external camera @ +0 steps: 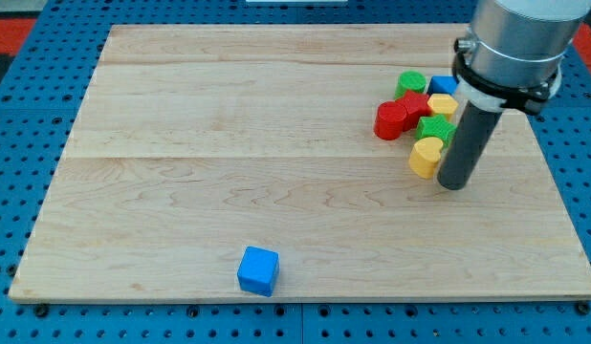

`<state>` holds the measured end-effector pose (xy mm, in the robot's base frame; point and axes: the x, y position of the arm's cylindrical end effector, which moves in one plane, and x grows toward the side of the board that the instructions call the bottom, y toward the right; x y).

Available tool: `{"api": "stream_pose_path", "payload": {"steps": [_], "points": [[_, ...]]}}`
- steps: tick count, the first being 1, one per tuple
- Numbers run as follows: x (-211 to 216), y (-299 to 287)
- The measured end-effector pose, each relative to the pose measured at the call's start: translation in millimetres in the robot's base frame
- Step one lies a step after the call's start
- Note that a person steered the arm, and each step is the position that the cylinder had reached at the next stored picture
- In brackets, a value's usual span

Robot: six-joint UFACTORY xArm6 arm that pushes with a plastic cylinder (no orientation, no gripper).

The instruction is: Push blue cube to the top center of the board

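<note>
The blue cube (258, 270) sits near the view's bottom edge of the wooden board (229, 143), left of centre. My tip (452, 184) is far to the view's right and above it, just right of a yellow heart-shaped block (426, 156). The tip is well apart from the blue cube.
A cluster of blocks lies at the view's upper right: a red block (393, 118), a green cylinder (410, 84), a second blue block (443, 85), a yellow block (443, 103), a green block (435, 128). The arm's grey body (515, 38) hangs above them.
</note>
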<state>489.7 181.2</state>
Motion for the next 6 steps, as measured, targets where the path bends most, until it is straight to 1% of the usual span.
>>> {"api": "stream_pose_path", "payload": {"steps": [1,2,6], "points": [[54.3,23.2],[125.4,26.4],[128.4,7.3]]}}
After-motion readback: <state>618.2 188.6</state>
